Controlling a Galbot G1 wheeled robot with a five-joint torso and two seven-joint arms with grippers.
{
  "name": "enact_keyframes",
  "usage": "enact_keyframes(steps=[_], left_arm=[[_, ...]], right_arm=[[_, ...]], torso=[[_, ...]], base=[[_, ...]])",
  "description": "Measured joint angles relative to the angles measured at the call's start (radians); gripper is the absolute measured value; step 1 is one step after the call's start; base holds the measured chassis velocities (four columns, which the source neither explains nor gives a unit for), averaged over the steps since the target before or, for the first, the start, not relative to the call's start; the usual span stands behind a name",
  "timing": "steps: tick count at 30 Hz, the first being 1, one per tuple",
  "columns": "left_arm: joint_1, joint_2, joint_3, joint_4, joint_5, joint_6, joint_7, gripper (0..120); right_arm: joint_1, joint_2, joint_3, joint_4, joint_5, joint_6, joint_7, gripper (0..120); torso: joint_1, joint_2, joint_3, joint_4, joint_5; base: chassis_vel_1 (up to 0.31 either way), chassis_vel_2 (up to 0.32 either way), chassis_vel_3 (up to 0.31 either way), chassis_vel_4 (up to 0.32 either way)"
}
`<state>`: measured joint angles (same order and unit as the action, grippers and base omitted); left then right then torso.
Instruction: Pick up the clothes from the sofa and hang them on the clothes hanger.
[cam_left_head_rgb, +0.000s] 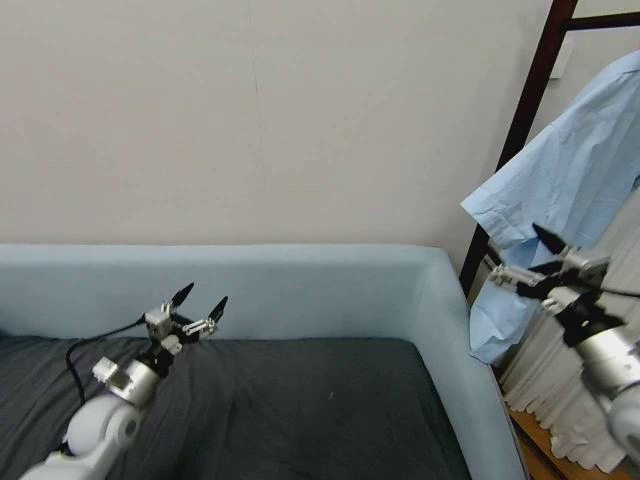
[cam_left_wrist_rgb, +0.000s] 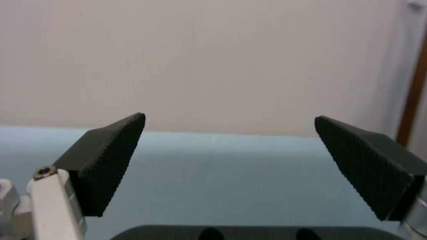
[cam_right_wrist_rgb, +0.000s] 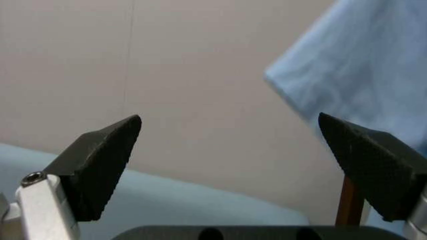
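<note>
A light blue shirt (cam_left_head_rgb: 570, 190) hangs on the dark wooden clothes rack (cam_left_head_rgb: 530, 110) at the right, beside the sofa's end. My right gripper (cam_left_head_rgb: 520, 265) is open in front of the shirt's lower part, with nothing between its fingers. In the right wrist view the shirt (cam_right_wrist_rgb: 367, 65) hangs off to one side, beyond the fingertips (cam_right_wrist_rgb: 100, 160). My left gripper (cam_left_head_rgb: 198, 298) is open and empty above the sofa's dark grey seat (cam_left_head_rgb: 300, 410), pointing at the backrest. In the left wrist view its fingertips (cam_left_wrist_rgb: 107, 160) frame the pale blue backrest (cam_left_wrist_rgb: 220, 170).
The sofa has a pale blue backrest (cam_left_head_rgb: 300, 285) and a right armrest (cam_left_head_rgb: 460, 380). A plain white wall (cam_left_head_rgb: 250, 120) stands behind it. White cloth (cam_left_head_rgb: 560, 400) hangs low at the right, under the shirt, over a wooden floor.
</note>
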<state>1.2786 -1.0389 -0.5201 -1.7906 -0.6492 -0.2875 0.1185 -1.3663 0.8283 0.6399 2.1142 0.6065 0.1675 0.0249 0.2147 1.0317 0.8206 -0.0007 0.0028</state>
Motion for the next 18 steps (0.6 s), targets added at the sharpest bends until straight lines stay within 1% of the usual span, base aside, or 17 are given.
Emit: enact_keyframes(steps=[2,3,4,6,8,9,11,12,13,16,17,18], left_arm=[[0.064,-0.096,0.003,-0.023,0.125,-0.067,-0.101,100],[0.089,-0.138,0.002,-0.028,0.16,-0.083,-0.115,100],[0.089,-0.138,0.002,-0.028,0.16,-0.083,-0.115,100],[0.13,-0.214,-0.002,-0.042,0.193,-0.109,-0.145,100],[0.17,-0.286,-0.004,-0.06,0.236,-0.13,-0.174,100],[0.17,-0.286,-0.004,-0.06,0.236,-0.13,-0.174,100],[0.21,-0.372,-0.017,-0.083,0.333,-0.158,-0.195,100],[0.21,-0.372,-0.017,-0.083,0.333,-0.158,-0.195,100],[0.228,-0.405,-0.019,-0.099,0.373,-0.165,-0.208,100],[0.295,-0.475,-0.02,-0.16,0.432,-0.167,-0.241,100],[0.322,-0.485,-0.018,-0.178,0.439,-0.162,-0.255,100],[0.322,-0.485,-0.018,-0.178,0.439,-0.162,-0.255,100]], right_arm=[[-0.046,0.118,-0.031,-0.067,-0.085,0.083,-0.061,100],[-0.068,0.168,-0.04,-0.093,-0.117,0.116,-0.091,100],[-0.068,0.168,-0.04,-0.093,-0.117,0.116,-0.091,100],[-0.108,0.244,-0.057,-0.132,-0.165,0.161,-0.128,100],[-0.144,0.304,-0.081,-0.164,-0.222,0.196,-0.134,100],[-0.144,0.304,-0.081,-0.164,-0.222,0.196,-0.134,100],[-0.175,0.354,-0.097,-0.193,-0.296,0.22,-0.115,100],[-0.175,0.354,-0.097,-0.193,-0.296,0.22,-0.115,100],[-0.185,0.373,-0.1,-0.204,-0.332,0.225,-0.098,100],[-0.183,0.398,-0.087,-0.222,-0.402,0.22,-0.043,100],[-0.174,0.397,-0.065,-0.223,-0.418,0.214,-0.038,100],[-0.174,0.397,-0.065,-0.223,-0.418,0.214,-0.038,100]], torso=[[0.0,0.0,0.0,-0.001,0.0001],[0.0,0.0,0.0,-0.0011,-0.0006],[0.0,0.0,0.0,-0.0011,-0.0006],[0.0,0.0,0.0,-0.0012,0.0001],[0.0,0.0,0.0,-0.0009,-0.0001],[0.0,0.0,0.0,-0.0009,-0.0001],[0.0,0.0,0.0,-0.0009,-0.0001],[0.0,0.0,0.0,-0.0009,-0.0001],[0.0,0.0,0.0,-0.001,0.0],[0.0,0.0,0.0,-0.0008,0.0002],[0.0,0.0,0.0,-0.0006,0.0002],[0.0,0.0,0.0,-0.0006,0.0002]], base=[[0.0,0.0,0.0,0.0],[0.0,0.0,0.0,0.0],[0.0,0.0,0.0,0.0],[0.0,0.0,0.0,0.0],[0.0,0.0,0.0,0.0],[0.0,0.0,0.0,0.0],[0.0,0.0,0.0,0.0],[0.0,0.0,0.0,0.0],[0.0,0.0,0.0,0.0],[0.0,0.0,0.0,0.0],[0.0,0.0,0.0,0.0],[0.0,0.0,0.0,0.0]])
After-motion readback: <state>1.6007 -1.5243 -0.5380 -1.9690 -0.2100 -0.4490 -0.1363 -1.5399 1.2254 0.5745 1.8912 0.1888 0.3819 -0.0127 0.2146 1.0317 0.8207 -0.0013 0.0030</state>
